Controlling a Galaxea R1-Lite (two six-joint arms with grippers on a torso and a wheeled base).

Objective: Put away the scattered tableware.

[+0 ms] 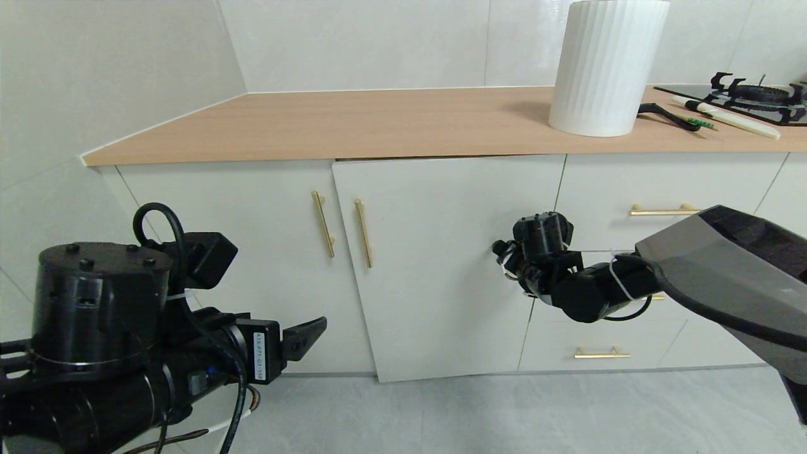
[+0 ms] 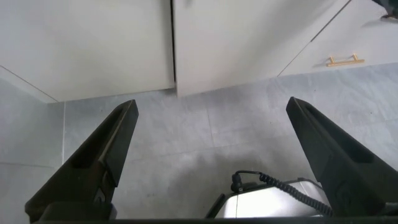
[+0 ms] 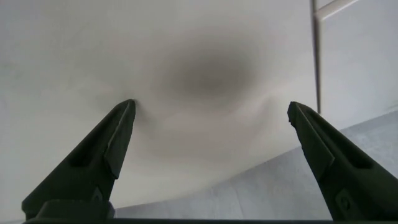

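Scattered tableware lies on the wooden countertop (image 1: 378,123) at the far right: a black utensil (image 1: 669,117) and a long white utensil (image 1: 725,117) with a green-marked piece (image 1: 701,122) beside it. A tall white ribbed container (image 1: 602,66) stands next to them. Below the counter, my right gripper (image 1: 504,255) (image 3: 210,104) is open, its fingertips close against the right part of a white cabinet door (image 1: 441,265) that stands slightly ajar. My left gripper (image 1: 309,337) (image 2: 211,104) hangs open and holds nothing, low at the left over the grey floor (image 2: 205,143).
A black gas hob (image 1: 760,94) sits at the counter's far right end. Gold handles mark the ajar door (image 1: 362,233), the door to its left (image 1: 323,224) and the drawers (image 1: 662,210) on the right. The walls are tiled, and the left wall runs close beside my left arm.
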